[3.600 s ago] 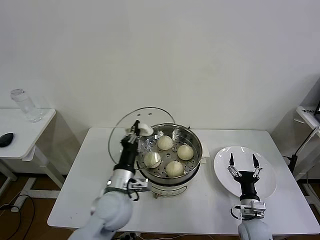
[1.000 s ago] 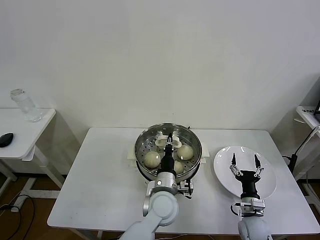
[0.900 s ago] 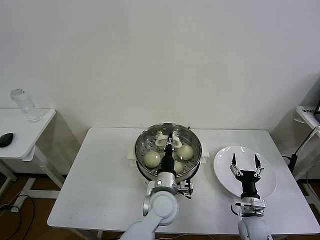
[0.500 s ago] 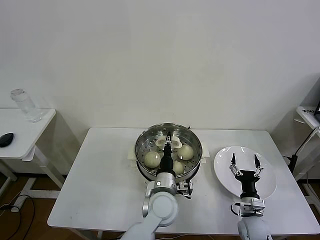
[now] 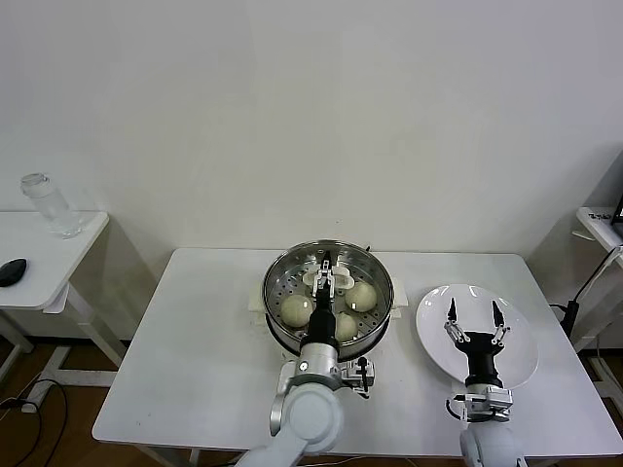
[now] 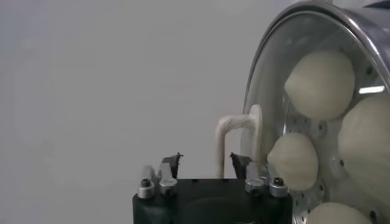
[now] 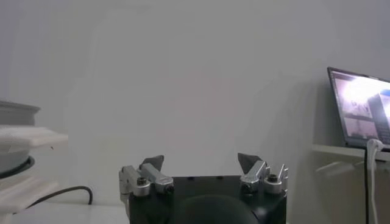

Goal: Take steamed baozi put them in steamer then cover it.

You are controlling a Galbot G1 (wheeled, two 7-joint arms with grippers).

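The steamer [image 5: 269, 292] stands mid-table with the round glass lid [image 6: 268, 91] lying on it. Through the glass I see the steamed baozi [image 5: 297, 309] [image 5: 361, 295] [image 5: 343, 327] on the perforated tray; the left wrist view shows them too [image 6: 320, 84] [image 6: 292, 161]. My left gripper [image 5: 327, 265] [image 6: 206, 161] hovers over the lid's centre, open, its fingers standing either side of the white lid handle [image 6: 234, 129] without pressing it. My right gripper [image 5: 472, 305] [image 7: 201, 161] waits open and empty above the white plate [image 5: 516, 341].
The plate lies right of the steamer near the table's right edge. A side table on the left carries a water bottle [image 5: 44, 204] and a black mouse [image 5: 12, 270]. A laptop [image 7: 362, 115] sits on a shelf at the far right.
My left gripper set the lid onto the steamer, then opened from shut and let go of the handle. The lid stays put. The right arm has not moved.
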